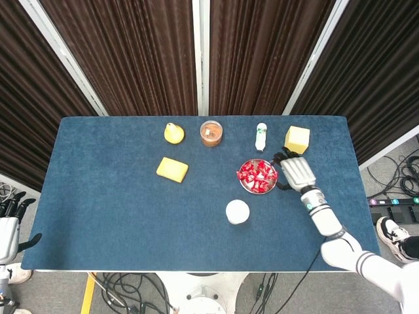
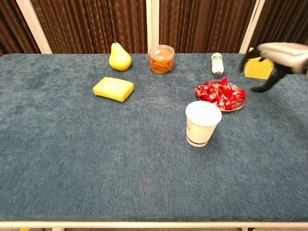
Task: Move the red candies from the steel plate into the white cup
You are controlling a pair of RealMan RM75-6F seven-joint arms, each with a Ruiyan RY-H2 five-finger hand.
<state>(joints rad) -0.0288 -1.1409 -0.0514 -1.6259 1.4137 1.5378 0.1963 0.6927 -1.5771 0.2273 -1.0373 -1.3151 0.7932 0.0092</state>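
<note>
right hand [image 1: 296, 171]: hovering just right of the steel plate [image 1: 243, 184], centre-right in the head view; fingers spread and slightly curled, holding nothing. In the chest view it is showing blurred at upper right [image 2: 279, 55], above the table [image 2: 72, 159], not touching anything.
left hand [image 1: 8, 226]: sitting off the table's lower left corner in the head view, fingers apart, empty.
red candies [image 1: 256, 175]: piled on the steel plate, none in the cup as far as I can tell.
white cup [image 1: 237, 212]: standing upright, mouth open, just below-left of the plate in the head view; near it but not touching.
step: reaching for the first candy, I'd say. Task looking barely started.
how to do it well: come down on a candy at the right-hand rim of the pile, nearest the hand. Pinch one wrapper between thumb and finger, not a fistful. Wrappers looking crinkly and slick, so close on the body, not a loose tail. Keep the palm off the plate rim; a shallow plate will probably slide or tip. Carry low to the cup and let go straight over its mouth; cup looks light, so a knock would likely topple it.
clutter: yellow pear [image 1: 173, 133], clear jar [image 1: 211, 133], small white bottle [image 1: 261, 137], yellow block [image 1: 296, 139], yellow sponge [image 1: 172, 169]; all well clear of the plate-to-cup path, the block just above the hand.
writing: cup is carrying a dark band near its base [image 2: 198, 141]; bottle has a green label. No text readable on either, too small.
</note>
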